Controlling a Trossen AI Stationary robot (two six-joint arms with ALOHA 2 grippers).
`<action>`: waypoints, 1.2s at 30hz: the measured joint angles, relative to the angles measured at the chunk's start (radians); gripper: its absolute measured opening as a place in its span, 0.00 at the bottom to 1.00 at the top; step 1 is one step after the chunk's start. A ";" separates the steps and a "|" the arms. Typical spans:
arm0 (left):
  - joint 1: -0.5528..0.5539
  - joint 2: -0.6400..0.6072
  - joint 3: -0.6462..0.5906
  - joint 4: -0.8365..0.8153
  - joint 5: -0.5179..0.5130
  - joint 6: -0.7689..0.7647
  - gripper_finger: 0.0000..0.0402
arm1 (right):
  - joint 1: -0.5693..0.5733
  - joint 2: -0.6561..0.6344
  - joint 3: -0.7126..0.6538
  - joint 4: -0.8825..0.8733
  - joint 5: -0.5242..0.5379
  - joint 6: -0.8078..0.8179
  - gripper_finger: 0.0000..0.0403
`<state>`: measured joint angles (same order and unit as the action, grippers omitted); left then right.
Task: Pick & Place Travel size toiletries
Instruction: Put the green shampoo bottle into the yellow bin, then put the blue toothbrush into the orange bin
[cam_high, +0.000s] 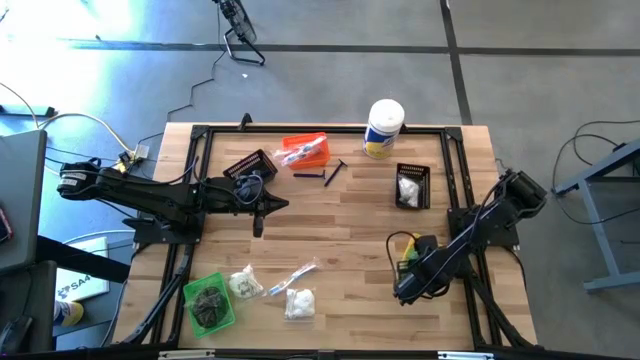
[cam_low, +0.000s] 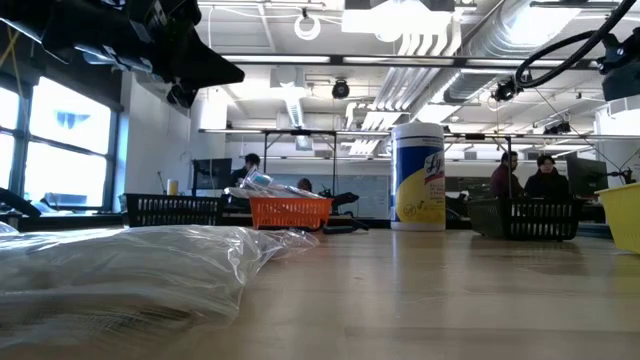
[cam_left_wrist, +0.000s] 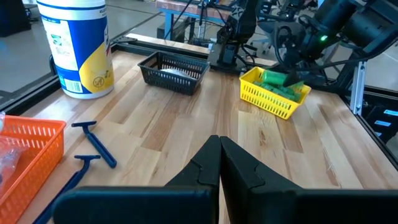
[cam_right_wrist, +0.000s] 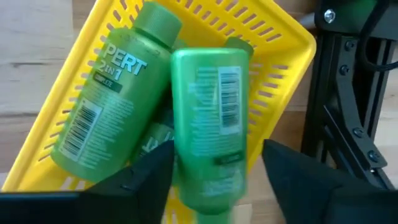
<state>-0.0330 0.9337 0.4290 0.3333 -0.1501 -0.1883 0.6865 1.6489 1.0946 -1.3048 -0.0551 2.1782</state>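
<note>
Over the wooden table's yellow bin (cam_right_wrist: 292, 43), a green bottle (cam_right_wrist: 208, 124) sits between the right claw's (cam_right_wrist: 214, 171) wide-open fingers.

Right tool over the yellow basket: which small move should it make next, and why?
Probably lift straight up. The right tool stands open around a green bottle that already lies on the other bottles in the yellow basket, so the drop looks done.

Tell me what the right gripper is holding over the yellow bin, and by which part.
Probably nothing: the right gripper is open, its fingers standing clear on either side of a green bottle's lower end above the yellow bin.
</note>
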 joint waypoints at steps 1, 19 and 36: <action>0.000 0.000 0.000 0.000 0.000 0.000 0.00 | 0.000 0.000 0.000 0.000 0.000 -0.006 0.63; 0.000 0.000 0.000 0.000 0.000 0.000 0.00 | -0.009 -0.357 0.000 -0.014 0.318 -0.180 0.54; 0.000 0.000 0.000 0.000 0.010 -0.160 0.00 | -0.177 -0.559 0.000 0.111 0.827 -0.714 0.34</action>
<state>-0.0330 0.9335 0.4294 0.3334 -0.1398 -0.3485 0.5099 1.0897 1.0950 -1.1937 0.7721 1.4643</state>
